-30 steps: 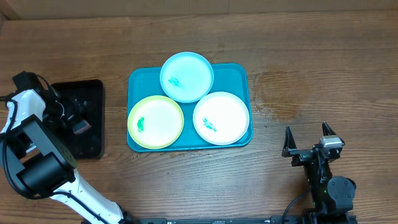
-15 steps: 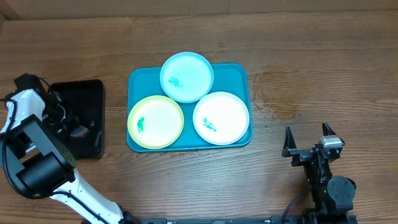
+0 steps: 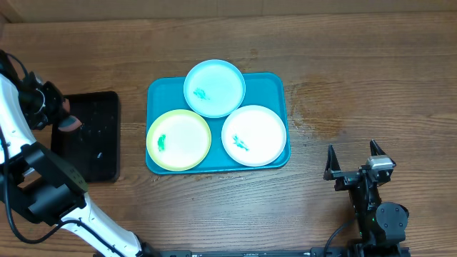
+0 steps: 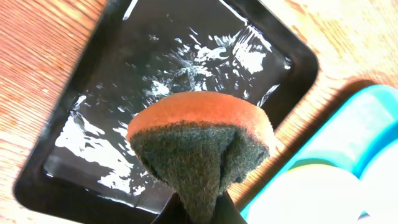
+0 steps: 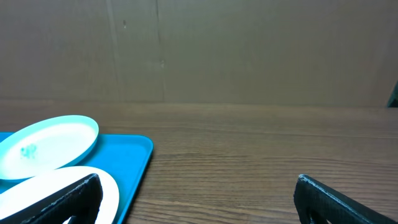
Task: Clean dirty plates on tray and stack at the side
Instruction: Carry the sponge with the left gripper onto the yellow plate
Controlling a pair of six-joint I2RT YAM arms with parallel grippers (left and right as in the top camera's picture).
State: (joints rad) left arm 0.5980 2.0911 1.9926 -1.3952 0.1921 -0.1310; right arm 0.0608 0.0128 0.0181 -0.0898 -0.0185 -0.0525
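Note:
Three plates lie on the teal tray (image 3: 275,87): a light blue plate (image 3: 214,87) at the back, a yellow-green plate (image 3: 178,139) front left and a white plate (image 3: 253,135) front right, each with a green-blue smear. My left gripper (image 3: 63,120) hovers over the black tray's far end, shut on an orange sponge (image 4: 199,143) with a dark scouring side. In the left wrist view the gripper (image 4: 199,211) pinches the sponge's lower end. My right gripper (image 3: 352,151) stands open right of the tray, nothing between its fingers (image 5: 342,202).
A narrow black tray (image 3: 89,146), wet and glossy inside (image 4: 124,81), lies left of the teal tray. Bare wooden table surrounds both. The right wrist view shows the teal tray's corner (image 5: 127,158) and a brown wall behind.
My left gripper shut on the sponge in the black tray and lifted it, moving toward the tray's far left end. The right arm has not moved.

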